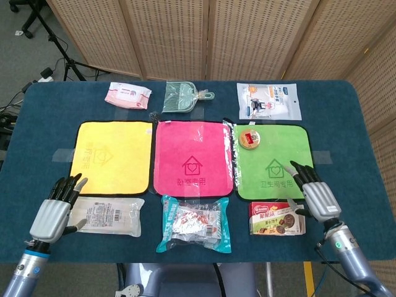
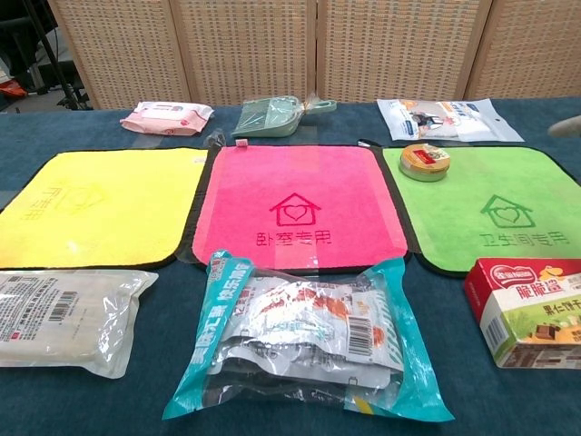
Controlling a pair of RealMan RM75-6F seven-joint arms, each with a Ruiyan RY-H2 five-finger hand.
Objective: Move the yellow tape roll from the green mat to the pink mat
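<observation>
The yellow tape roll lies flat at the far left corner of the green mat, close to the pink mat, which is bare. My right hand hovers open over the green mat's near right corner, well short of the roll. In the chest view only a blurred bit of the right hand shows at the right edge. My left hand is open near the table's front left, beside a white packet.
A yellow mat lies left of the pink one. Along the front sit a snack bag and a biscuit box, just left of my right hand. At the back lie a wipes pack, a green dustpan and a white pouch.
</observation>
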